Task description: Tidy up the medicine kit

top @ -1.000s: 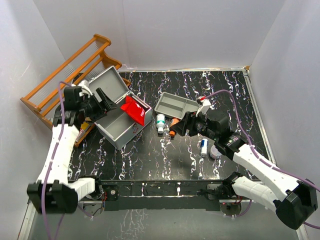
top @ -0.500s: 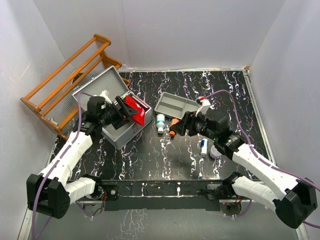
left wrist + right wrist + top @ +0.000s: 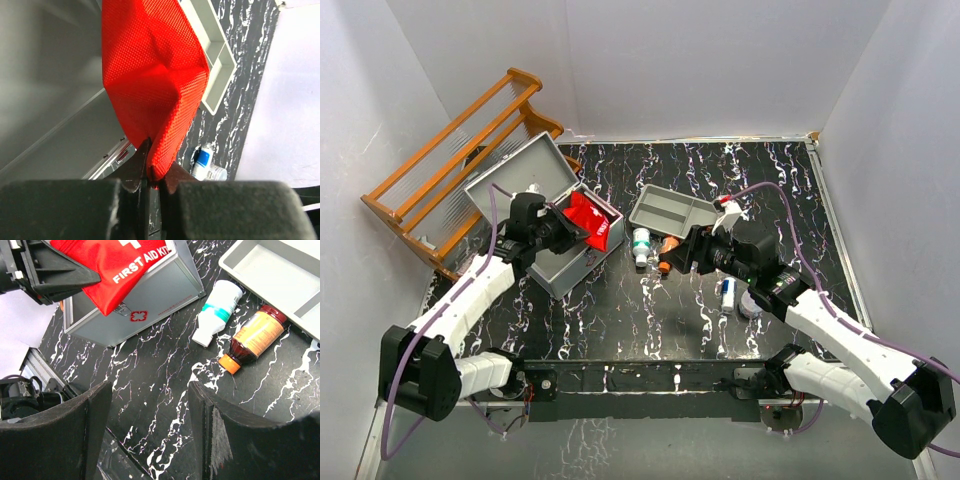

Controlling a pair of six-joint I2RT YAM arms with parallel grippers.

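The medicine kit (image 3: 552, 266) stands open at the left of the table, its lid (image 3: 512, 172) tilted back. A red pouch (image 3: 590, 220) marked FIRST AID KIT leans over the case's right wall. My left gripper (image 3: 568, 228) is shut on that pouch's near edge; the left wrist view shows both jaws pinching the red fabric (image 3: 150, 75) at my left gripper (image 3: 152, 172). My right gripper (image 3: 670, 262) hangs open over bare table, right of the case front (image 3: 150, 295), and my right gripper (image 3: 150, 405) holds nothing.
A grey two-compartment tray (image 3: 670, 210) lies at centre back. In front of it lie a white bottle with a green band (image 3: 641, 245) and an amber bottle with an orange cap (image 3: 667, 250). A blue-and-white tube (image 3: 727, 293) lies further right. A wooden rack (image 3: 450, 150) stands at the far left.
My left gripper swung from beside the case's lid over to the red pouch and closed on its edge. The right arm has barely moved.
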